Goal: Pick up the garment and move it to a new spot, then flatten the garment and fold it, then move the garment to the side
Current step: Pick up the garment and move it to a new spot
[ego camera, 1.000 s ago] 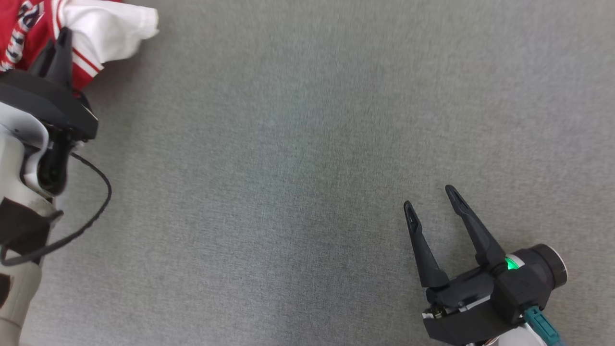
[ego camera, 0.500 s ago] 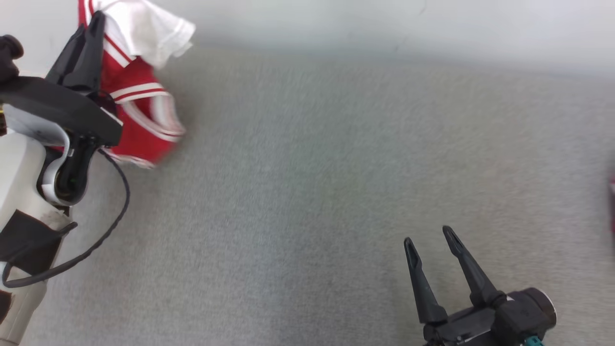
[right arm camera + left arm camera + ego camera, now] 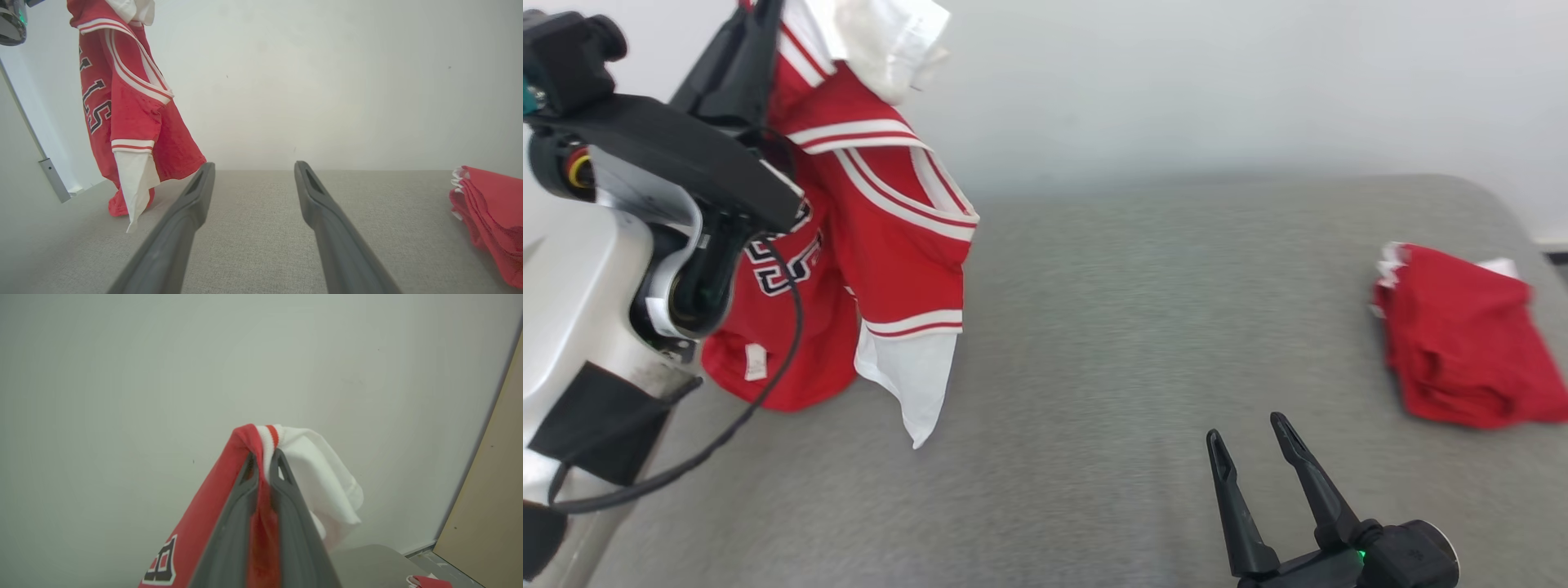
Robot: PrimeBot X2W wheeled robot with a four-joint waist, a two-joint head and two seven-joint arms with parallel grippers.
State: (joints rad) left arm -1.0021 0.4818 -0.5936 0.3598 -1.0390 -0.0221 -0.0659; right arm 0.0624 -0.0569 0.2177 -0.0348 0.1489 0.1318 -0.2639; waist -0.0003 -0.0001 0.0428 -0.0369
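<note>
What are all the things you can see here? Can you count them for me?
jersey: one, red and white with black lettering, hanging at the left, its bottom down on the padded surface
folded garment: one, red with white edges, lying at the right of the surface
padded surface: one, grey, under both garments
wall: one, whitish, behind the surface
cable: one, black, looping from the left arm
left gripper: one, dark, shut on the jersey's top, up high
right gripper: one, dark, open, holding nothing, front right
</note>
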